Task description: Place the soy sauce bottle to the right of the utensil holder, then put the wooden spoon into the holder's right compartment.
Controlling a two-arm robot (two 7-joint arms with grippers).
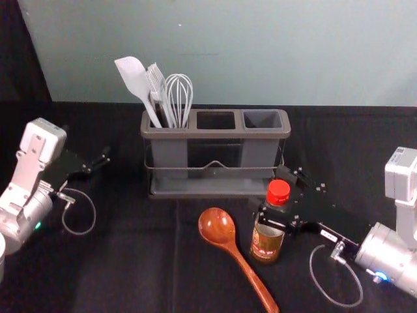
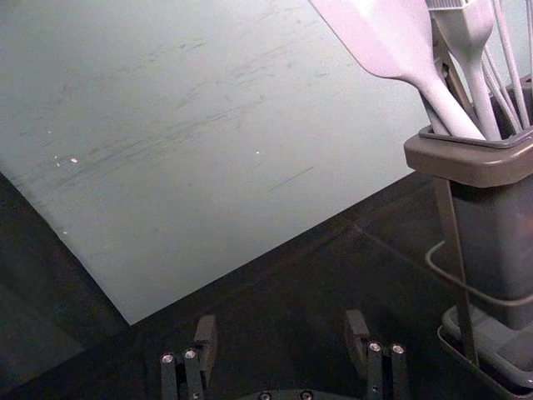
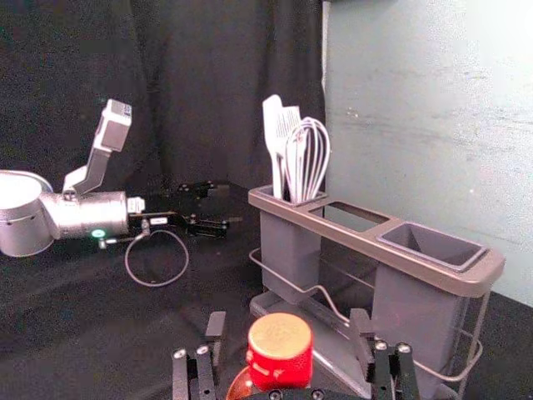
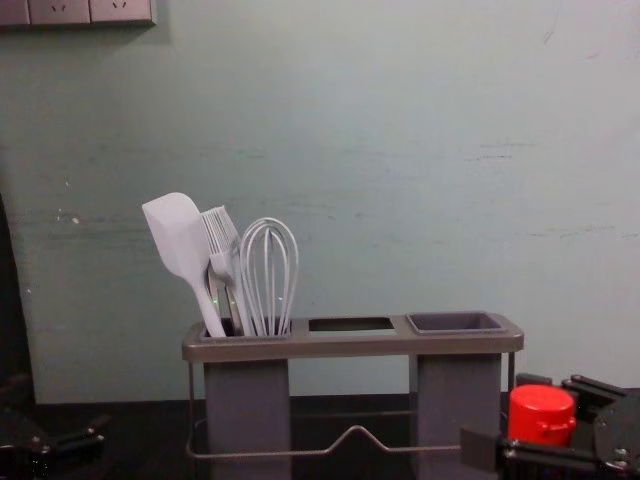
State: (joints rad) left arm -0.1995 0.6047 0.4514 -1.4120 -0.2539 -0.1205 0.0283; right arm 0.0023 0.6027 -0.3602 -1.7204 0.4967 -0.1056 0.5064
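Rising behind everything, the wall [image 1: 260, 52]: pale grey-green, with faint scuffs.
Tabletop [image 1: 130, 261]: covered in black cloth.
Utensil holder [image 1: 215, 134]: grey, upright near the wall, with three openings in a row and a thin wire rail around it.
Right pincer [image 1: 268, 193]: reaching in from the right in front of the holder's right end, released, its fingers spread on either side of the soy sauce bottle's upper part, with a gap on each side of the cap in the right wrist view.
Left pincer [image 1: 101, 160]: well apart from the holder, on its left, released, fingers wide apart in the left wrist view.
Wooden spoon [image 1: 247, 270]: reddish brown, lying in front of the holder, bowl towards it, handle slanting forward and right.
Soy sauce bottle [image 1: 266, 242]: upright, in front of the holder's right part, just right of the spoon.
Spatula [image 1: 134, 78], whisk [image 1: 179, 91] and brush [image 1: 156, 81]: white, standing in the left compartment.
Right compartment [image 1: 262, 120]: a grey cup with an open top.
Cap [image 1: 278, 192]: bright red, on the bottle.
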